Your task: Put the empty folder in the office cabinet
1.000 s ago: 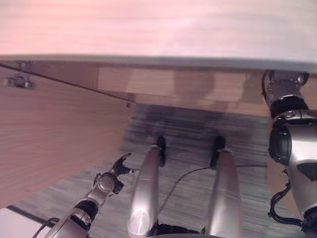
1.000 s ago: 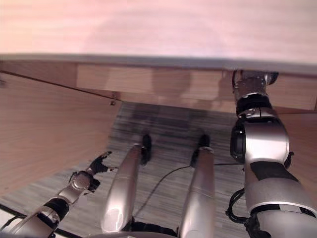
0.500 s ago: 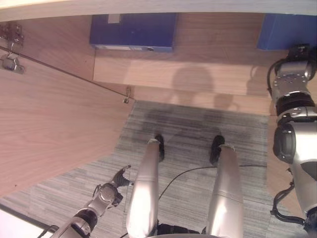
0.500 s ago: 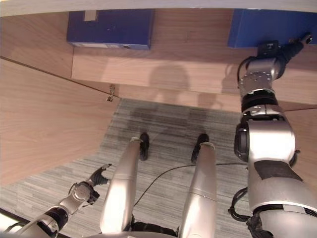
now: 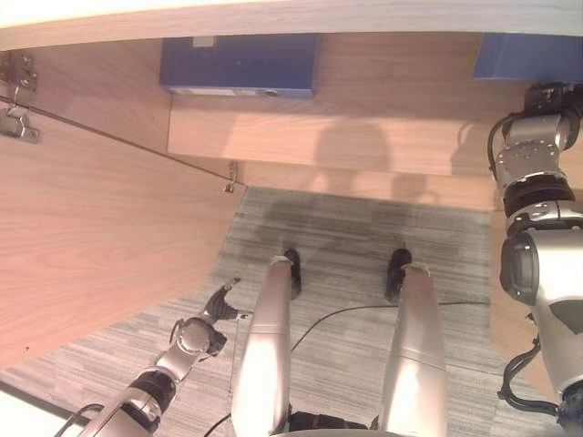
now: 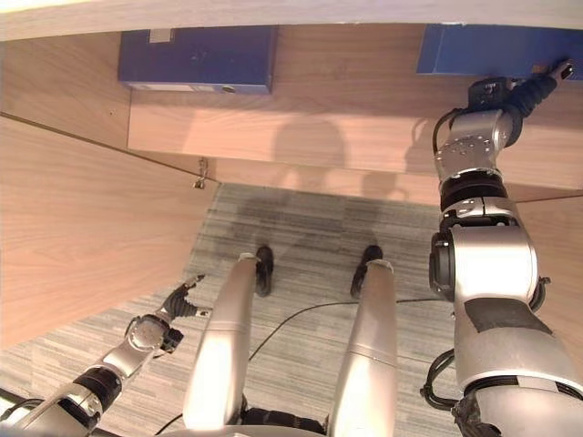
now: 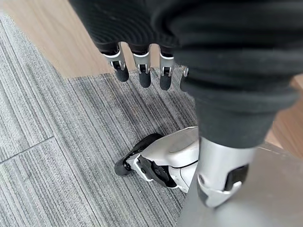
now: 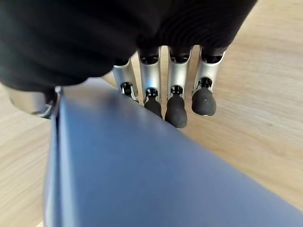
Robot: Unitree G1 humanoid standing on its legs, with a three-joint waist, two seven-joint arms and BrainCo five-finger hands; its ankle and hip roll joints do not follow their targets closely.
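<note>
Silver-grey left arm and right arm with black joint bands; left hand and right hand under dark ribbed covers; silver fingers, rounded dark tips.

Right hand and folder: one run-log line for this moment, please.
right hand: nearly closed, against blue folder on cabinet shelf | left hand: open, idle

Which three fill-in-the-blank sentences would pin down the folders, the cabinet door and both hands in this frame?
1. The right hand reaches up to a folder whose colour is ____.
2. The number of blue folders on the cabinet shelf, counting the other folder, is ____.
3. The left hand hangs low above the grey ____.
4. The cabinet door on the robot's left stands ____.

Missing words: blue; two; carpet; open
</note>
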